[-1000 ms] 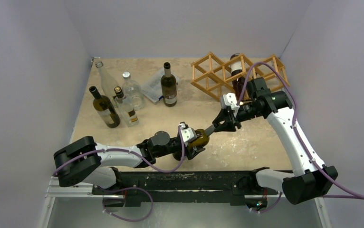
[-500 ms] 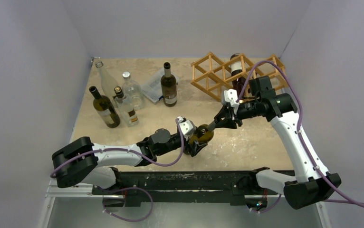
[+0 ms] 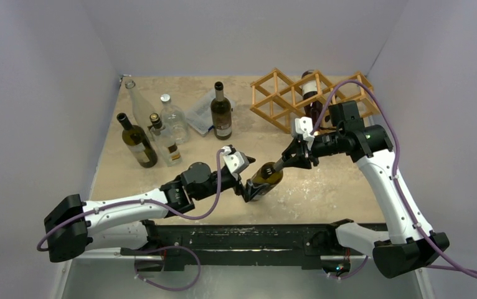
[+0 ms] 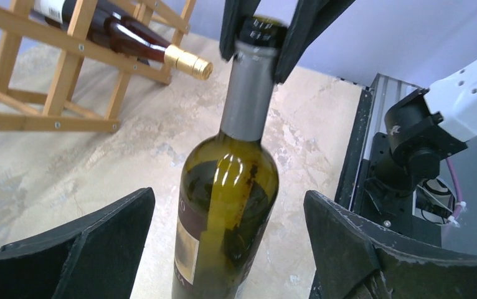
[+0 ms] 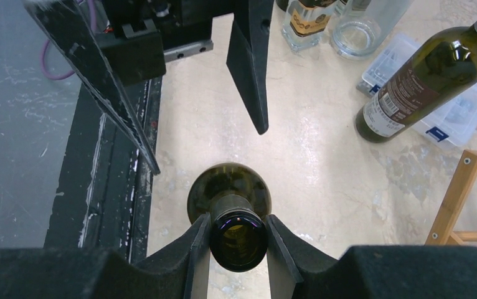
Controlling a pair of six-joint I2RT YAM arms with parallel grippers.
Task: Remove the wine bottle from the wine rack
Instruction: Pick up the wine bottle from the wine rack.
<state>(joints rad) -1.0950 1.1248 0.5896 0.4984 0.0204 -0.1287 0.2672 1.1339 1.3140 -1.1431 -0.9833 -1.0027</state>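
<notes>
Standing near the front edge of the bench (image 3: 329,187), well apart from the wine rack (image 3: 279,103), is an olive-green wine bottle (image 4: 226,205) with a grey foil neck and a dark label; it leans slightly; the right fingers (image 5: 197,250) pinch its neck at the mouth; the left fingers (image 4: 93,249) are spread wide either side of its body, not touching; the rack holds a second bottle (image 4: 136,40), dark with a gold capsule, lying in one cell.
</notes>
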